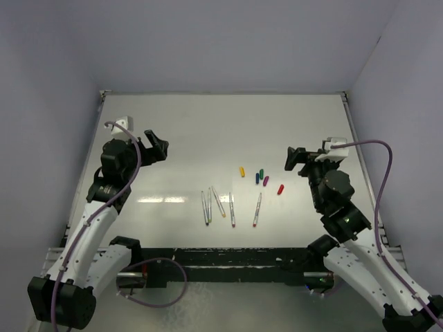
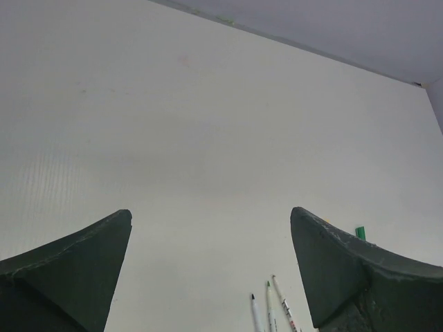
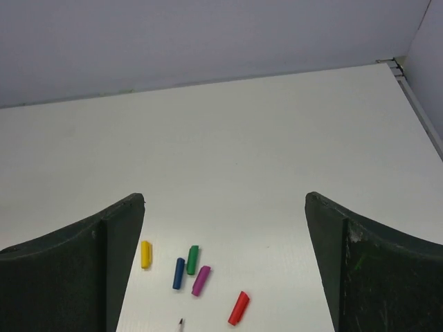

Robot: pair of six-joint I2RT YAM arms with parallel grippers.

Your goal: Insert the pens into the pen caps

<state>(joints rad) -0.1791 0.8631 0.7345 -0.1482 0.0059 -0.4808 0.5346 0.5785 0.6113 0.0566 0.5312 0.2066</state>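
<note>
In the left wrist view only the tips of three pens point(image 2: 268, 309) show, just inside the right finger point(image 2: 346, 270) of the left gripper point(image 2: 211, 211). The bottom edge cuts off their barrels. A green cap point(image 2: 360, 232) peeks over that same finger, mostly hidden behind it. Between the fingers of the right gripper point(image 3: 225, 196), nearer its left one, only the tip of one pen point(image 3: 181, 324) clears the bottom edge. From above, the pens' tip colours are too small to tell.
</note>
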